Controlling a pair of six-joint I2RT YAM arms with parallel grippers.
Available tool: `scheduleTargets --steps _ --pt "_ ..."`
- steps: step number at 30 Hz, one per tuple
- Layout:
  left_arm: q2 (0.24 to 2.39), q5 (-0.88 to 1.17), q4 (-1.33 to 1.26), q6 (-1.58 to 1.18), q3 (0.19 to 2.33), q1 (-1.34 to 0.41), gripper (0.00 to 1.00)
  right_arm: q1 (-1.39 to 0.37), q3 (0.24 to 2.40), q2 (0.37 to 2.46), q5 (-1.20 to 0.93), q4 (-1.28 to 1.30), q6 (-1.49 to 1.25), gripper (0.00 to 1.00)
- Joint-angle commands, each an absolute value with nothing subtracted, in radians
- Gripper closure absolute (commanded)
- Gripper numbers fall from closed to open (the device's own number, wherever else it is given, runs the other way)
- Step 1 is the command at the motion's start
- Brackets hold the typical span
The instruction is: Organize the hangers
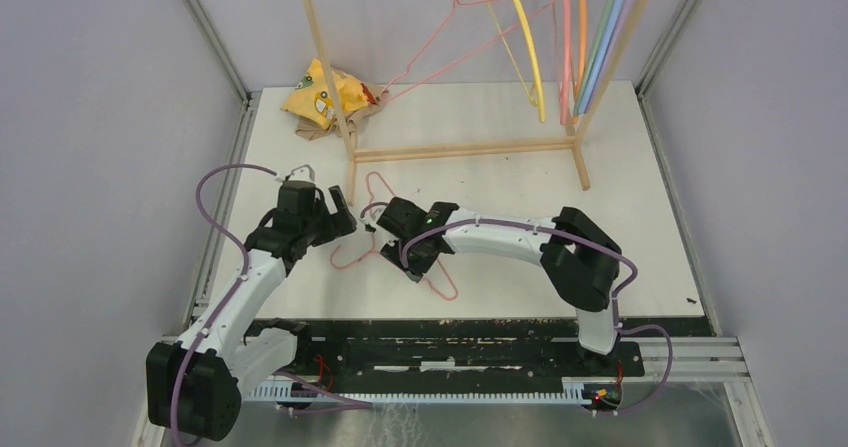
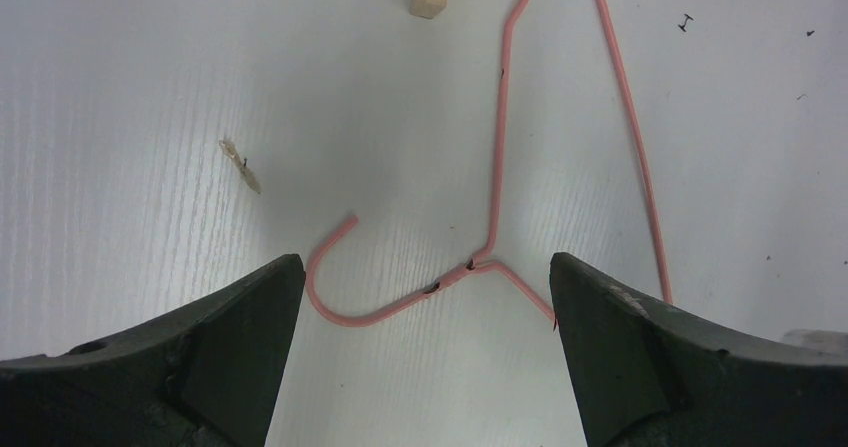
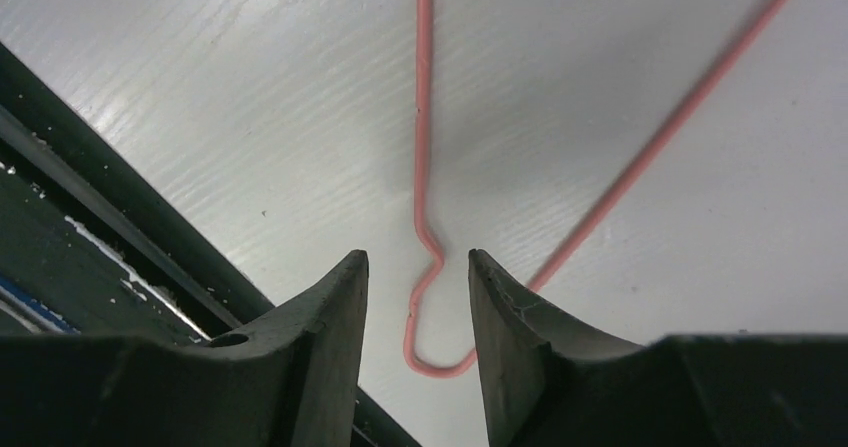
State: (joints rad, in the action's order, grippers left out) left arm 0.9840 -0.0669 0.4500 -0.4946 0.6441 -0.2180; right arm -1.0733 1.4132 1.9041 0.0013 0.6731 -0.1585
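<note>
While the pink hanger (image 2: 499, 147) lay flat at the white table (image 1: 520, 197)'s middle, its hook was framed by the wide-spread left gripper (image 2: 425, 259), its corner by the narrowly parted right gripper (image 3: 415, 257).

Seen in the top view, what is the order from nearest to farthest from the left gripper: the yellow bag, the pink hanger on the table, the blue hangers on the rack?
1. Pink hanger, on the table right beside the left gripper.
2. Yellow bag, back left.
3. Blue hangers, hanging at the back right.
</note>
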Motion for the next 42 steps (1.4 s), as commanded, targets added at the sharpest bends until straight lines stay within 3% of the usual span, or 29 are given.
scheduleTargets --steps 1,20,22,24,26,42 --pt "0.942 -0.052 0.465 -0.558 0.666 -0.203 0.01 -1.08 1.465 1.943 -0.003 0.586 -0.141 0.51" --pt "0.887 -0.103 0.502 -0.596 0.618 -0.196 0.01 -1.085 1.345 2.041 -0.001 0.47 -0.163 0.64" --pt "0.886 -0.109 0.508 -0.602 0.616 -0.196 0.01 -1.086 1.332 2.048 -0.003 0.466 -0.16 0.74" --pt "0.884 -0.113 0.511 -0.605 0.613 -0.193 0.01 -1.085 1.325 2.048 0.0 0.474 -0.16 0.92" --pt "0.88 -0.12 0.514 -0.61 0.612 -0.193 0.01 -1.085 1.314 2.03 0.008 0.475 -0.169 0.99" --pt "0.852 -0.118 0.47 -0.657 0.609 -0.189 0.01 -0.993 1.438 1.817 -0.066 0.545 -0.311 0.99"
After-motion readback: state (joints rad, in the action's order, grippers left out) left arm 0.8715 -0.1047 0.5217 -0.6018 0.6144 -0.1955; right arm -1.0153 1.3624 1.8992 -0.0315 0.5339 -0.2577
